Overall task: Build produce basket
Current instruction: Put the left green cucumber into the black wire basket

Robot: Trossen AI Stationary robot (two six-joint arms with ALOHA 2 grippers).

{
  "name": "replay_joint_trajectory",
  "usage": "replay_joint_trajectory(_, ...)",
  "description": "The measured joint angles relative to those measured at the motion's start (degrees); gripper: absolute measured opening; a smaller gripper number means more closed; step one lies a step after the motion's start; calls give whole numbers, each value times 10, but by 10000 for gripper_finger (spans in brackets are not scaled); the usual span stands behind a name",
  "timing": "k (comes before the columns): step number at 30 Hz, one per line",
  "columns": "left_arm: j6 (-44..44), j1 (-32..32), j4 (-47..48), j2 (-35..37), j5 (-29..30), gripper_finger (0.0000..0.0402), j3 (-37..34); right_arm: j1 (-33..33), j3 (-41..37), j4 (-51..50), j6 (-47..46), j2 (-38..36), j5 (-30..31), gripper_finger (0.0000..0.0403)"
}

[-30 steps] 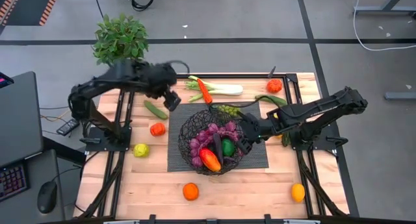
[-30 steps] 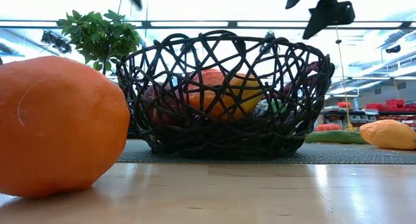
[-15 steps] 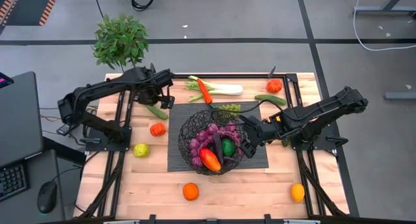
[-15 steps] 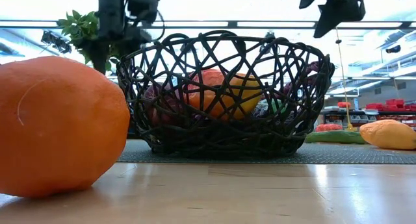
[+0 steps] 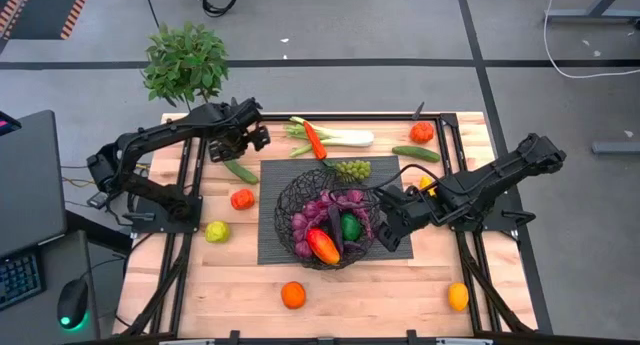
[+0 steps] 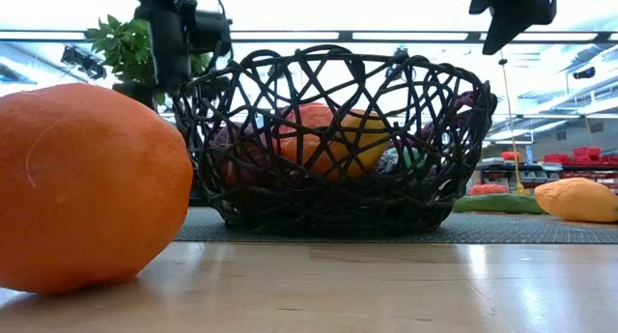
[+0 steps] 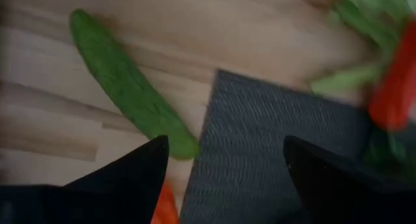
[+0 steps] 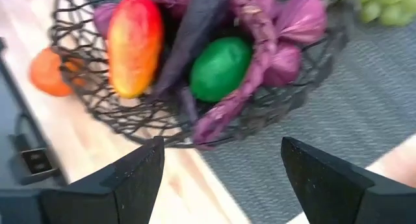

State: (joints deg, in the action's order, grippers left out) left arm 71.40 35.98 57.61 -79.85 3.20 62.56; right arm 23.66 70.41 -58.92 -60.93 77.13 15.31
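- Two grippers stand empty in the high view: the left gripper point(image 5: 252, 137) hovers near the table's far-left part, just above a cucumber point(image 5: 240, 170) off the mat's far-left corner; the right gripper point(image 5: 388, 220) waits at the basket's point(image 5: 330, 217) right rim. I judge the cucumber pick is next, calling for a descent.
- Low view: the basket sits mid-table, part filled.
- Left wrist view: open fingers point(image 7: 130, 178), the cucumber beside one fingertip, probably not touching.
- Right wrist view: fingers point(image 8: 133, 178) spread, holding nothing.

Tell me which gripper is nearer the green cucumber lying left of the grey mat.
Left. The left gripper hovers open just above that cucumber; the right gripper is across the basket, by its far rim.
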Motion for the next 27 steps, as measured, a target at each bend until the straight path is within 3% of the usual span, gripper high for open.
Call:
replay_joint_trajectory(6,110,17,-8,-3,-27,311,-78,-11,0,-30,-20,0,18,311)
replay_joint_trajectory(22,162,18,-68,-8,-6,309,-171,-29,0,-38,-19,0,28,311)
replay_joint_trajectory(27,185,31,-125,-8,0,309,-209,-29,0,-46,-24,0,16,311)
